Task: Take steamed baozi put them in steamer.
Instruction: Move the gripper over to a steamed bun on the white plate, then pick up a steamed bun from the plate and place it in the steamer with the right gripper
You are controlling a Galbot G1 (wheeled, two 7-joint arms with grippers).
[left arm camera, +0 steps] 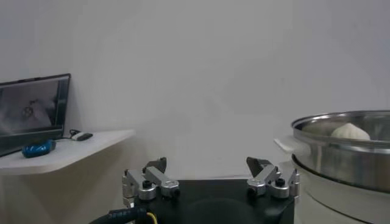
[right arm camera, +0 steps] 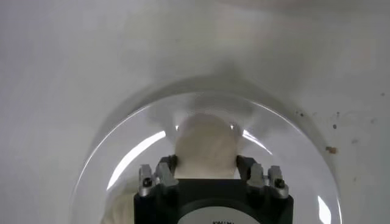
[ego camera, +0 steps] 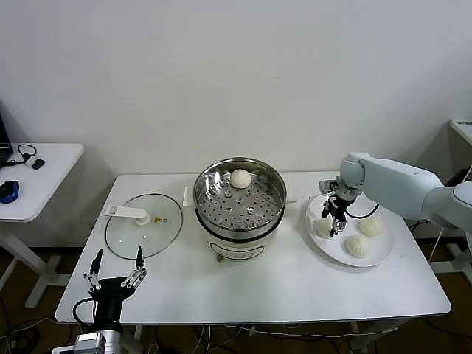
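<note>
Left gripper (ego camera: pixel 114 274), idle, jaws spread, sat at table's near edge. Right gripper (right arm camera: pixel 206 167) pinched one baozi (right arm camera: pixel 206 146) on plate (ego camera: pixel 383 249); lift straight, gently, toward steamer (ego camera: pixel 240 199).

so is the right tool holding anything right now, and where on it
The right tool has its fingers against opposite sides of a steamed baozi that sits on the white plate. The left tool is open and holds nothing.

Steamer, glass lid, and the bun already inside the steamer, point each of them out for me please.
steamer (ego camera: pixel 274 210): head view, its shiny steel right wall.
glass lid (ego camera: pixel 127 237): head view, bare glass below its white handle.
bun in the steamer (ego camera: pixel 240 178): head view, top of its dome.
</note>
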